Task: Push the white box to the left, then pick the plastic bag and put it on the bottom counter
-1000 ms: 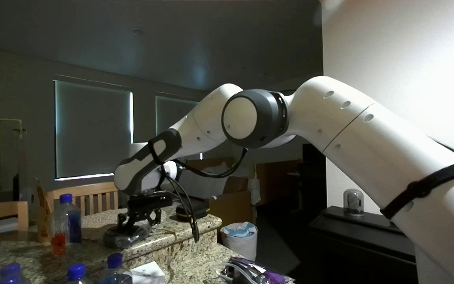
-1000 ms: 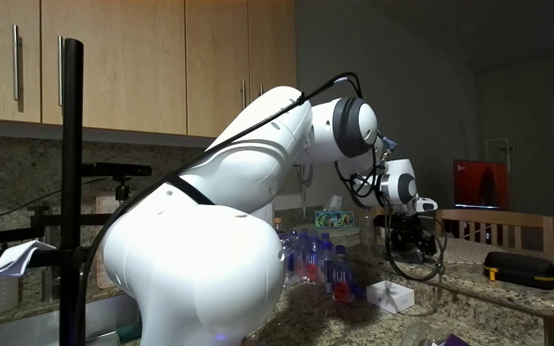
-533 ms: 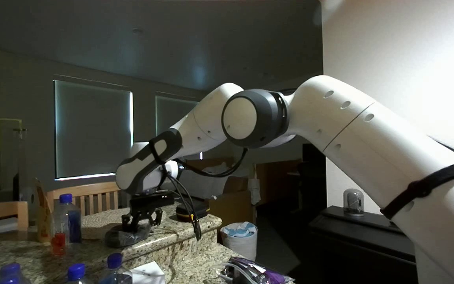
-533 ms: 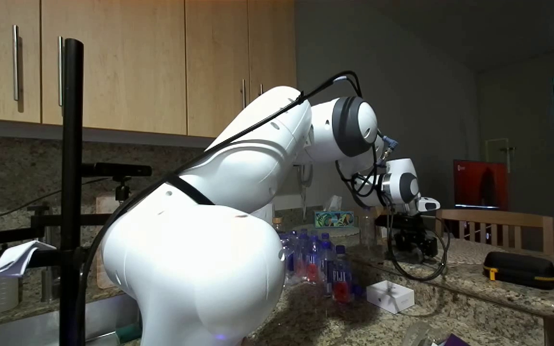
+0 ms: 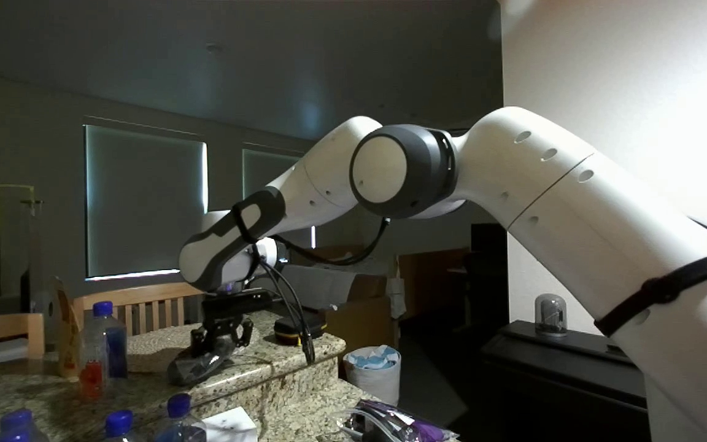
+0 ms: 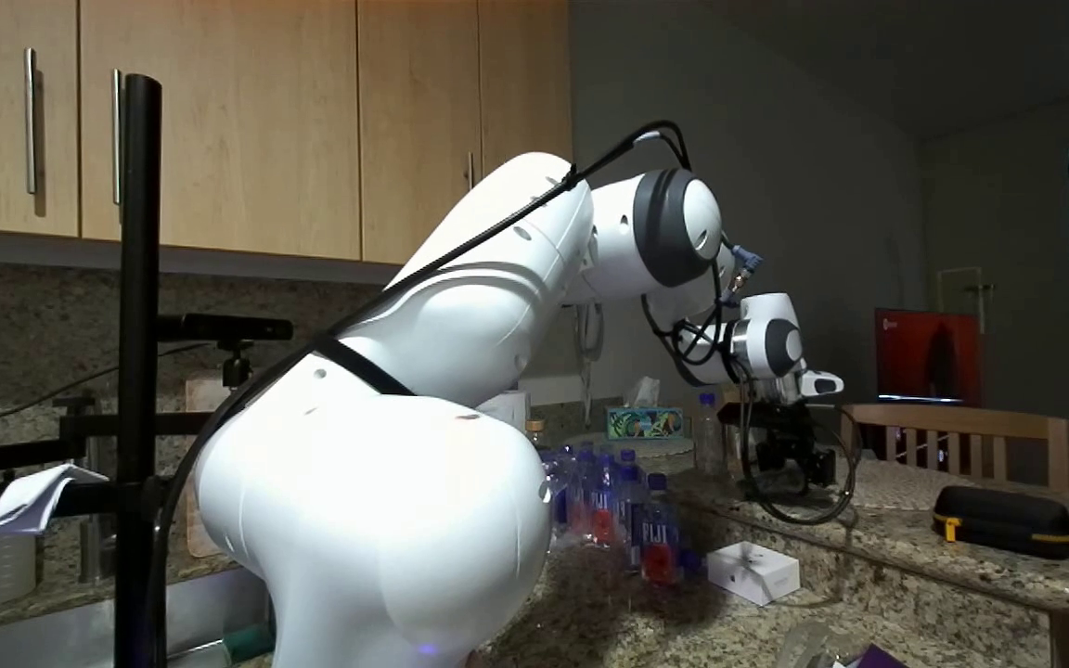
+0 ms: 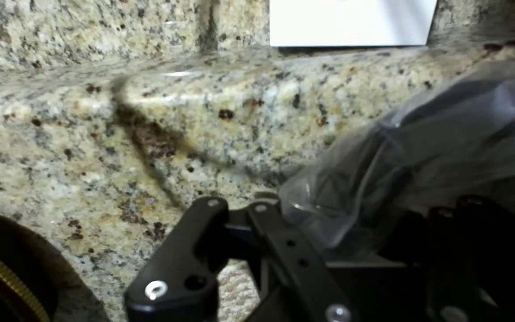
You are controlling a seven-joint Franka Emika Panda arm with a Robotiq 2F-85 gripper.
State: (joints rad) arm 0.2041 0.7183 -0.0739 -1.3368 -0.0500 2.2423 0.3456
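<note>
The plastic bag (image 5: pixel 193 369), clear with dark grey contents, hangs tilted from my gripper (image 5: pixel 221 350) over the upper granite tier. Its raised end is gripped; whether its low end touches the stone I cannot tell. In the wrist view the bag (image 7: pixel 418 147) runs from between the fingers toward the right edge, and the fingertips are hidden behind it. The white box (image 6: pixel 753 572) rests on the bottom counter (image 6: pixel 627 617), close to the step. Part of that white box (image 7: pixel 351 22) shows at the top of the wrist view.
A black zip case (image 6: pixel 1003 521) lies on the upper tier. Several water bottles (image 6: pixel 632 510) stand beside the white box, and tall bottles (image 5: pixel 105 341) are on the upper tier. A purple plastic-wrapped package (image 5: pixel 396 422) occupies the lower tier. The cable (image 6: pixel 799 515) loops near the gripper.
My gripper has shut on the bag. The arm has risen slightly, and the bag has gone from lying flat to tilted with one end lifted. The white box has not moved.
</note>
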